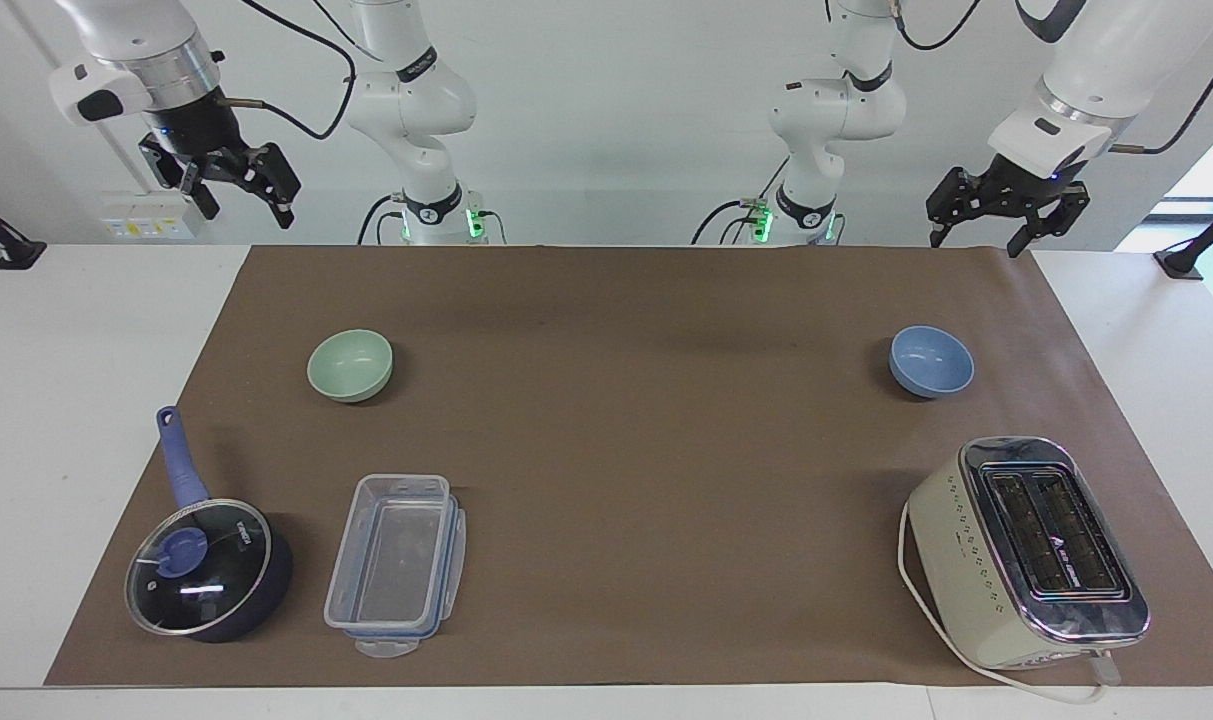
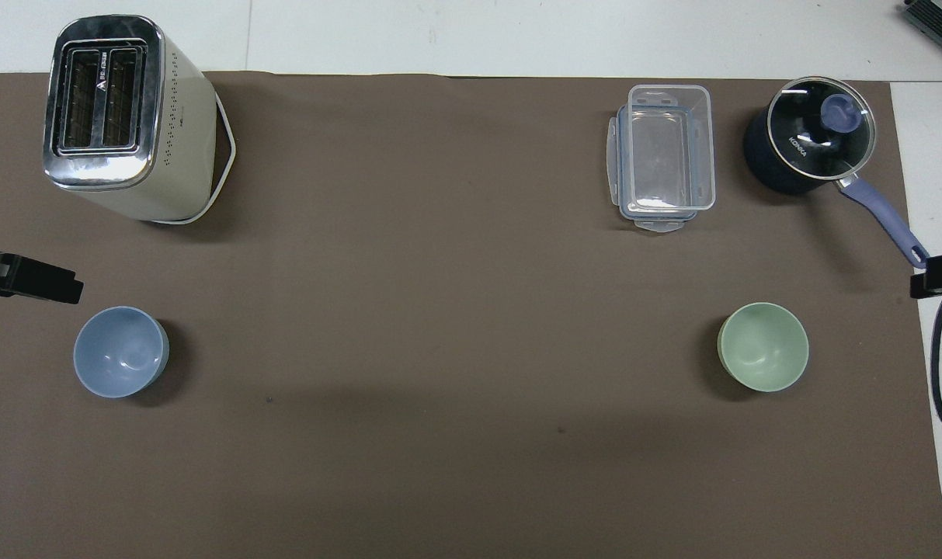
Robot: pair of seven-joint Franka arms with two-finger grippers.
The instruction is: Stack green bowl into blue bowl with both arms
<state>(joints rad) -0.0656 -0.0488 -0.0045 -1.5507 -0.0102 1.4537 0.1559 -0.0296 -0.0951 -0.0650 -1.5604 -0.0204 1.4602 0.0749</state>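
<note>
My right tool (image 1: 241, 188) hangs high over the edge of the surface (image 1: 606, 300) nearest my base, its prongs spread wide and holding nothing. The green bowl (image 1: 350, 365) sits upright below it and a little out toward the middle of the mat, apart from everything. Past that bowl, well clear of the tool, stand a lidded saucepan (image 1: 209, 569) and a clear box (image 1: 396, 566).

My left tool (image 1: 981, 214) hangs likewise over its own end, prongs spread and empty. The blue bowl (image 1: 931, 361) rests upright below it, slightly inward, with the toaster (image 1: 1026, 550) further out from the tool.

The two bowls lie well apart, one under each tool, so stacking has not begun.

I judge the green bowl light, stiff and smooth, probably a matte plastic or ceramic, so it could slip from a loose pinch. The best hold looks to be the rim: one prong inside, one outside, taken on the side closest to the tool. The round wall offers nothing flat to clamp across.
</note>
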